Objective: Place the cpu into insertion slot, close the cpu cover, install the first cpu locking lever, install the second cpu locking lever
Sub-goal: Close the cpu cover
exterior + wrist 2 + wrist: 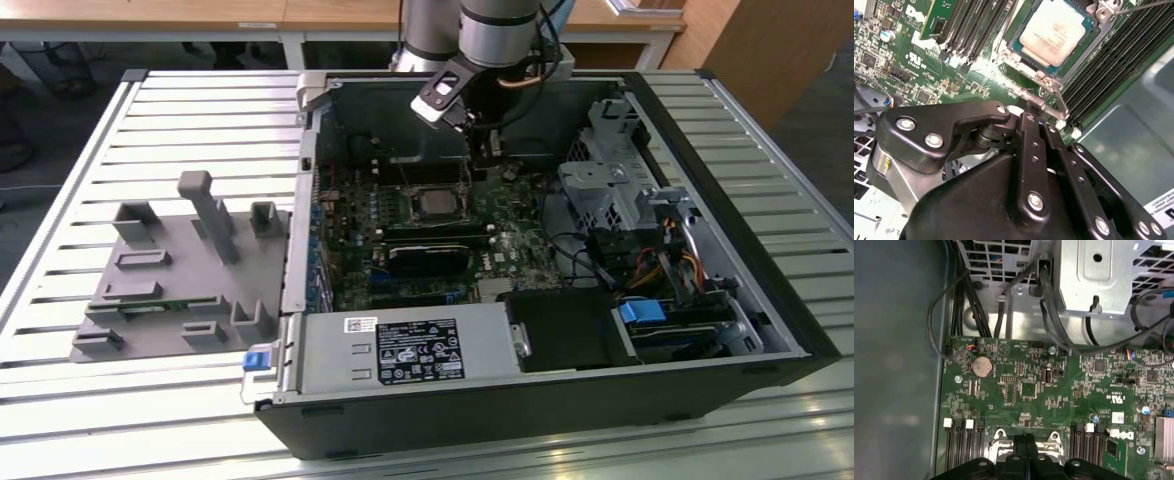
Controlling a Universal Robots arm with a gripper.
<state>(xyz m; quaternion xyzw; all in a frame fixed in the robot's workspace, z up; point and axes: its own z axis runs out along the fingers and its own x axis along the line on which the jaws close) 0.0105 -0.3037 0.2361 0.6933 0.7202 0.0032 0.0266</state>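
The cpu [1053,31] is square with a pale, seemingly smudged silvery top.

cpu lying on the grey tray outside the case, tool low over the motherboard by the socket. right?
Wrong on the tray: the second wrist view shows the cpu in the insertion slot. The tool is low over the motherboard beside it.

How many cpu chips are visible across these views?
1. The cpu lies on the motherboard inside the open computer case, shown in the exterior view and the second wrist view. Pockets of the grey fixture tray beside the case could hide another.
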